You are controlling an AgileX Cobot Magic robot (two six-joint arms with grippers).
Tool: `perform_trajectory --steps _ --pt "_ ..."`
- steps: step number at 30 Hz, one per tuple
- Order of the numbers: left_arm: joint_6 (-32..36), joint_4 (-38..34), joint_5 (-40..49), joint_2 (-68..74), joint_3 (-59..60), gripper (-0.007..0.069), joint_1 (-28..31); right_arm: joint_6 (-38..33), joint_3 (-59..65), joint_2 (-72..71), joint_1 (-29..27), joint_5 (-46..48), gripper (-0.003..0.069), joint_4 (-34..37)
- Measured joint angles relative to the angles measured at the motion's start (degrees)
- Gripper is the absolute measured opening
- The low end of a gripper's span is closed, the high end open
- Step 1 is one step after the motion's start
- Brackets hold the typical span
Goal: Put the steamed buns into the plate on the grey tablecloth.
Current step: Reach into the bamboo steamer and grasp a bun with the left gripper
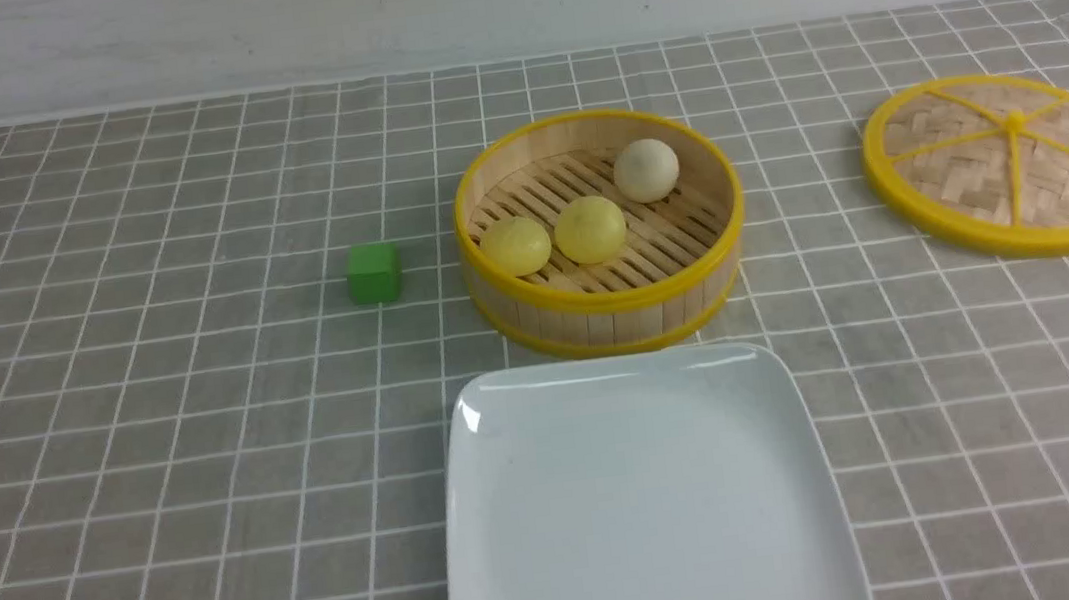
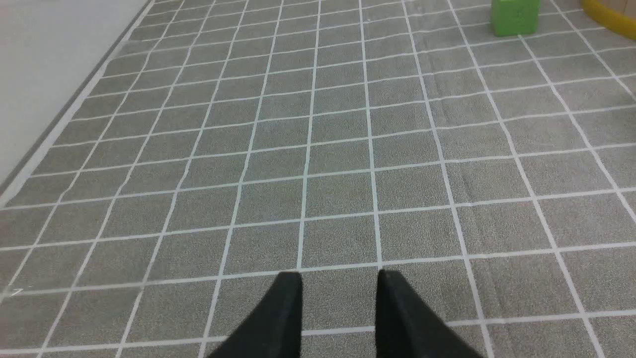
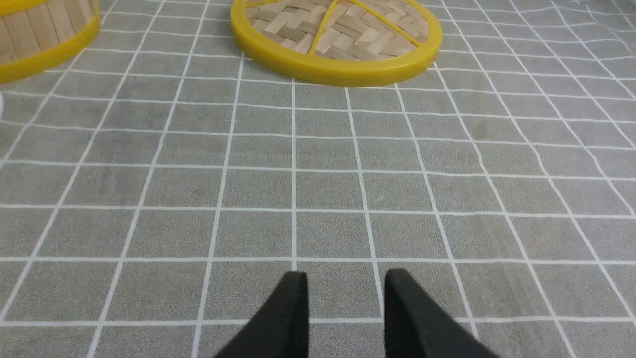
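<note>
Steamed buns [image 1: 590, 228] all sit in the steamer basket [image 1: 609, 317] mid-table, just behind the plate [image 1: 622, 363] at the near edge; left hand [image 2: 339, 283] and right hand [image 3: 345, 283] stand apart, empty: descend vertically over one bun, grip gently.

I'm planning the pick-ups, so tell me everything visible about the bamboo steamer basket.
The steamer basket is round, with a wall of pale upright wooden slats, glossy yellow bands at rim and base, and a slatted floor. It stands upright and uncovered on the grey tablecloth, just behind the plate; whether they touch is unclear. Three steamed buns rest inside: two pale yellow, one off-white. Its lid lies apart, to its right.
</note>
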Motion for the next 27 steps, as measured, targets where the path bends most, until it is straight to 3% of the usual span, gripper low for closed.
perform_trajectory --steps 27 --pt "0.0 0.0 0.0 0.0 0.0 0.0240 0.0 0.0 0.0 0.0 1.3 0.0 0.0240 0.1"
